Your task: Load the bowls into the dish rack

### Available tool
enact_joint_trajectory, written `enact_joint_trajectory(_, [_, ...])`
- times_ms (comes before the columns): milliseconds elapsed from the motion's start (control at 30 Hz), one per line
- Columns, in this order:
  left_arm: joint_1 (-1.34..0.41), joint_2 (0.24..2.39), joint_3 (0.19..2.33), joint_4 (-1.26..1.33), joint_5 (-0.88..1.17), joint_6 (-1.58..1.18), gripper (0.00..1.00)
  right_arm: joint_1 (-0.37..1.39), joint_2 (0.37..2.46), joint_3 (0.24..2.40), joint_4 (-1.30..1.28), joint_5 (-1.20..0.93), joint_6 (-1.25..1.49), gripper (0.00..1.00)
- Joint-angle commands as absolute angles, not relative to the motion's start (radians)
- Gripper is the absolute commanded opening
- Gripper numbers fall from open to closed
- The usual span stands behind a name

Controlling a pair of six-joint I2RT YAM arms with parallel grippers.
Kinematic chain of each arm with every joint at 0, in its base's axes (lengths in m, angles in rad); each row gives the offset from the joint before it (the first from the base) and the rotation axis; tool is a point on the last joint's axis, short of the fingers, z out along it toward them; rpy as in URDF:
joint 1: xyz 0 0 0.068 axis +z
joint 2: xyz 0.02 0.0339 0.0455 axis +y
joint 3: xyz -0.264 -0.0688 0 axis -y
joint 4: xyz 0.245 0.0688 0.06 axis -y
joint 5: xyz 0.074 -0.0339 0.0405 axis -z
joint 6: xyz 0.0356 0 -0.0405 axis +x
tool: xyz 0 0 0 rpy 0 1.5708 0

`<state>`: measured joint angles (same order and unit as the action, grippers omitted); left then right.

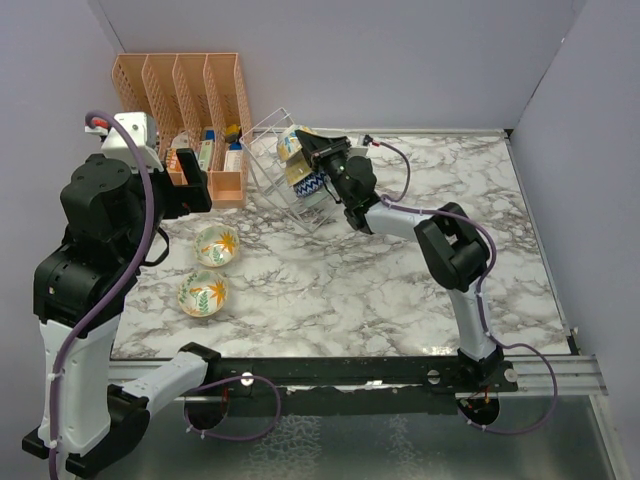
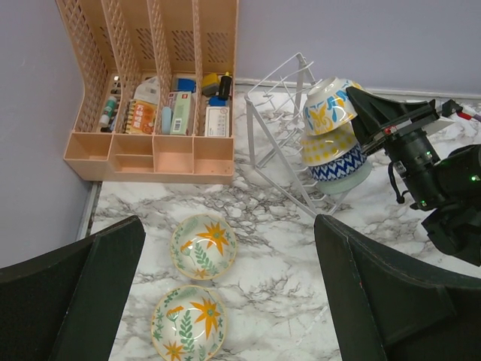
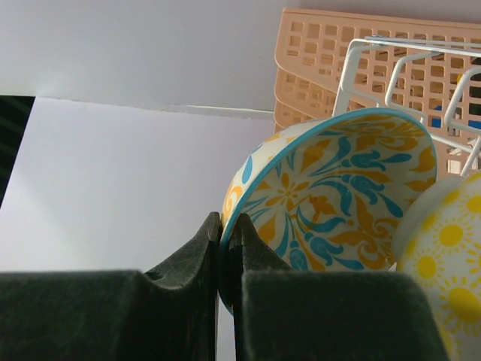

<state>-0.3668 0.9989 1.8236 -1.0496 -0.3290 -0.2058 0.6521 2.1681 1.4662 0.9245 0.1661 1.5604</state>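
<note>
Bowls sit in two groups from where I watch: two on the marble table (image 1: 400, 290) and four at the dish rack (image 2: 276, 131). At the far left an orange file organizer (image 2: 150, 150) stands against the back wall, with small packets and bottles in its compartments. My left gripper (image 2: 227, 222) hovers above the table near the organizer, its fingers spread wide apart and holding nothing. Below it lie the two loose bowls, both upright and both painted with orange flowers and green leaves: the farther flower bowl (image 2: 203, 247) and the nearer flower bowl (image 2: 188, 323), just beside each other. To their right is the wire rack, just beside the organizer's right end. Four bowls are stacked on edge in it: a plain teal bowl (image 2: 353, 183) lowest, a blue zigzag bowl (image 2: 338, 167) against it, a yellow sun bowl (image 2: 331, 147) above that, and a blue-and-orange bowl (image 2: 329, 105) on top. My right gripper (image 3: 225, 229) reaches in from the right, and its fingers are pinched together on the rim of that top bowl. I cannot tell whether the bowl already rests in a slot.
</note>
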Motion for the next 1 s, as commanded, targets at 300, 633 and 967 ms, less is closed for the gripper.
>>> enact_joint_trajectory(300, [-0.370,0.993,1.827,-1.056,-0.367,-0.188,0.99,0.635,2.258,1.501,0.974,0.103,1.609,0.08])
enact_joint_trajectory(633, [-0.371,0.990,1.831,-1.054,-0.360,-0.191,0.99,0.635,2.182,1.472,0.817,0.113,1.614,0.26])
enact_joint_trajectory(967, [-0.371,0.991,1.866,-1.069,-0.351,-0.205,0.99,0.634,2.106,1.493,0.586,0.100,1.638,0.41])
